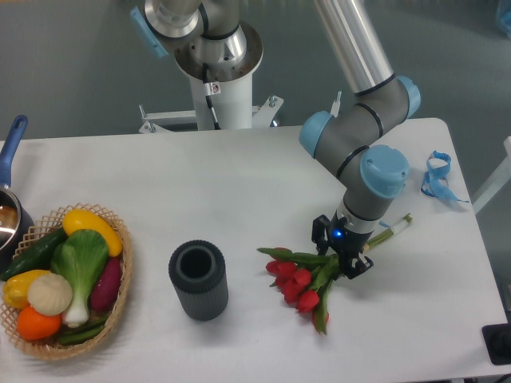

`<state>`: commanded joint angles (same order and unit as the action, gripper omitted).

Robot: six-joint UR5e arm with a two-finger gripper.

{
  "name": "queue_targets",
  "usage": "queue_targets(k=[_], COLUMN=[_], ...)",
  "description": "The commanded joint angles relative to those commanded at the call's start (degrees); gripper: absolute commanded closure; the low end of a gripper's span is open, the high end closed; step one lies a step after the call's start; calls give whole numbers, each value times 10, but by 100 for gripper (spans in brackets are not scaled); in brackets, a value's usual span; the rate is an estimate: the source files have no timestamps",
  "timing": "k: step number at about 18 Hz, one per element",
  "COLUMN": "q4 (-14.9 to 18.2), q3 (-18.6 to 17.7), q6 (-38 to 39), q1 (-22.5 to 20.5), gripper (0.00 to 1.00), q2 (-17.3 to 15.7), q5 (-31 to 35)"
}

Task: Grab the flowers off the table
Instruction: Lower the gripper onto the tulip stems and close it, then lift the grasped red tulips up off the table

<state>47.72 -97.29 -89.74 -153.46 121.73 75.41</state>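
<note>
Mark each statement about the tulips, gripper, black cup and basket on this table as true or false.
1. The gripper is at the stems of the flowers. True.
2. The flowers stand inside the black cup. False: they lie on the table, right of the cup.
3. The basket of vegetables sits at the table's left side. True.
4. The blue ribbon is tied around the flowers. False: it lies apart, near the right edge.

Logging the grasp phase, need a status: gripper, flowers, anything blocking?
Gripper down at the table, fingers closed around the flowers at the stems. Flowers look still on the surface. Dark cup off to one side, clear of the grasp.
</note>
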Motion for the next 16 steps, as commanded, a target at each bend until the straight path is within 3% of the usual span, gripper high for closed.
queue_targets(k=[3, 10, 14, 16], q4=[2, 11, 11, 11], q3=[0, 11, 9, 12], q6=[0, 0, 22, 56], q1=[-3, -25, -40, -47], gripper=[70, 71, 71, 71], q2=[-4, -53, -94, -113], q5=[0, -12, -57, -110])
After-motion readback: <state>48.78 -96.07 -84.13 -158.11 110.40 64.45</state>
